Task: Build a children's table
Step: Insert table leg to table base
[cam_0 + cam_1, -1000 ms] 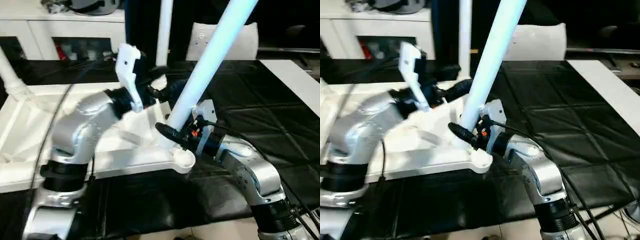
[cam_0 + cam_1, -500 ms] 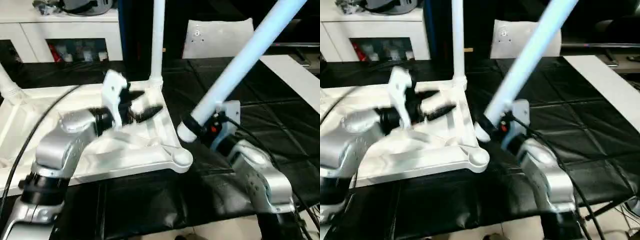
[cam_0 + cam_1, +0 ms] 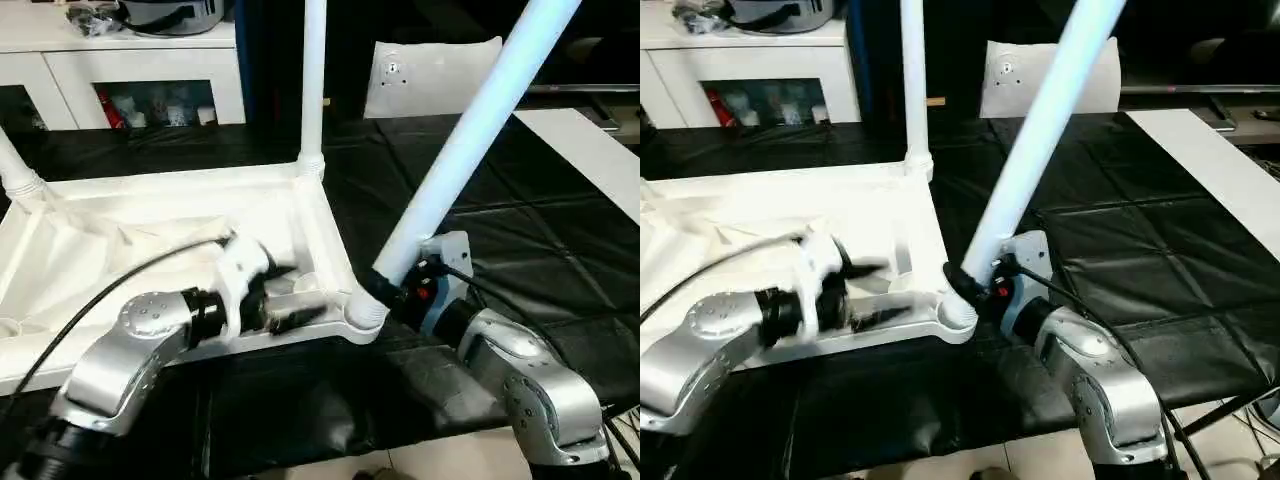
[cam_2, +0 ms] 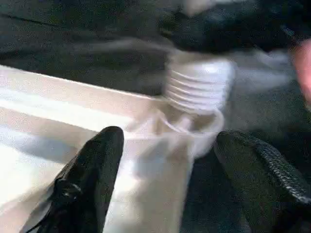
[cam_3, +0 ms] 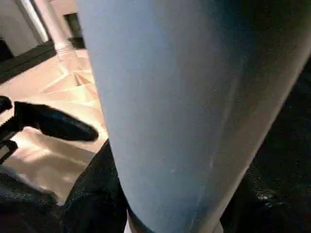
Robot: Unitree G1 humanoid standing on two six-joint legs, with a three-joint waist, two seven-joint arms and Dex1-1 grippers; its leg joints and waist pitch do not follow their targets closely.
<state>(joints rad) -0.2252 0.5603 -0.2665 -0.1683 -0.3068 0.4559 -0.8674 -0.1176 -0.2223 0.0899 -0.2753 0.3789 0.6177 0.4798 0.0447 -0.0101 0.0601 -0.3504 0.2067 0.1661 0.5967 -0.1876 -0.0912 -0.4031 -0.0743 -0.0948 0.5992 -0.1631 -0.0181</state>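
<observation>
White leg (image 3: 470, 140) – gripped by right tool (image 3: 385, 290) – meets tabletop (image 3: 150, 215) corner.

the upturned tabletop (image 3: 150, 215) is plain white, as are the upright leg (image 3: 313, 80) at its far corner and the long tilted leg (image 3: 470, 130), which takes a pale blue tint along its shaft. the surface under it is a black mat (image 3: 520, 250) creased into a grid of squares, with a flat white bag (image 3: 430, 75) at its far edge and white cabinets (image 3: 140, 70) beyond. both forearms are silver with black bands, the left gripper (image 3: 290, 310) and right gripper (image 3: 385, 290) have black fingers, and a small red spot (image 3: 418, 292) shows by the right one.
</observation>
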